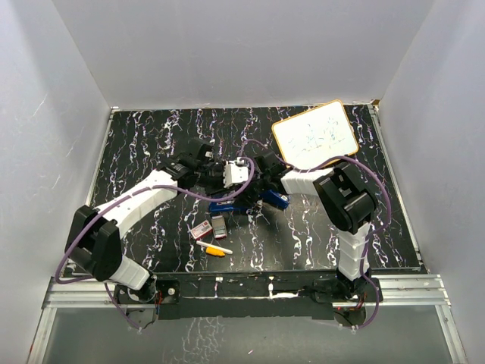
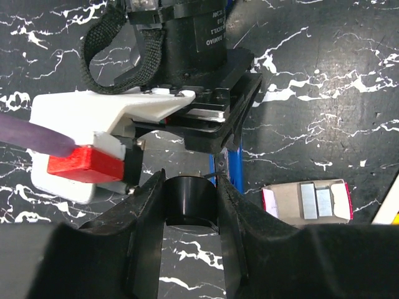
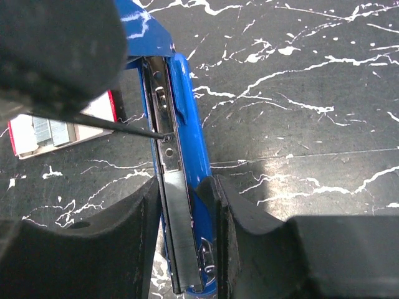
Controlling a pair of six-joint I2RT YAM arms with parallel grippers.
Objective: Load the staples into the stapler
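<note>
The blue stapler [image 3: 190, 134] lies open on the black marble table, its metal magazine channel [image 3: 157, 93] facing up. A dark grey strip [image 3: 184, 237] sits in the channel's near end. My right gripper [image 3: 182, 187] straddles the magazine, both fingers against its sides. My left gripper [image 2: 190, 187] is shut on the black handle of a thin-shafted screwdriver, right beside the right wrist [image 2: 187, 37]. The red-and-white staples box [image 2: 308, 200] lies open on the table with silvery strips in it. It also shows in the right wrist view [image 3: 50, 131] and the top view [image 1: 201, 230].
A yellow-and-white marker [image 1: 214, 248] lies near the front edge, below the box. A small whiteboard [image 1: 315, 135] rests at the back right. A second small silvery item [image 1: 219, 224] sits next to the box. White walls enclose the table.
</note>
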